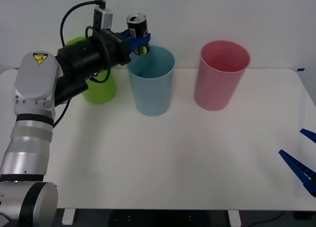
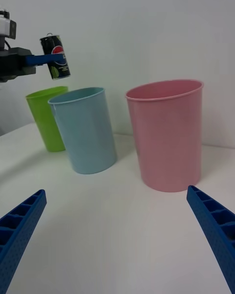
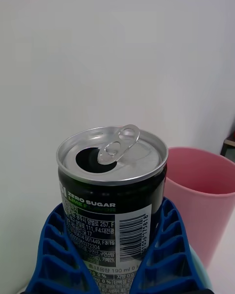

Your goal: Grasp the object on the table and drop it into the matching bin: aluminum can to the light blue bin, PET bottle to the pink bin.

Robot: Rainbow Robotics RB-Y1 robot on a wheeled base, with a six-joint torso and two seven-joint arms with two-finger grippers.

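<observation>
My left gripper is shut on the aluminum can, a small black can with an opened silver top, held upright in the air. The can hangs just above the far left rim of the light blue bin, whose mouth is open below it. Up close, the blue ribbed fingers clamp both sides of the can. The pink bin stands to the right of the light blue bin on the white table. My right gripper waits open at the table's right edge.
A lime green bin stands left of the light blue one, partly behind my left arm. The pink bin and the light blue bin are a short gap apart. The near half of the table is bare.
</observation>
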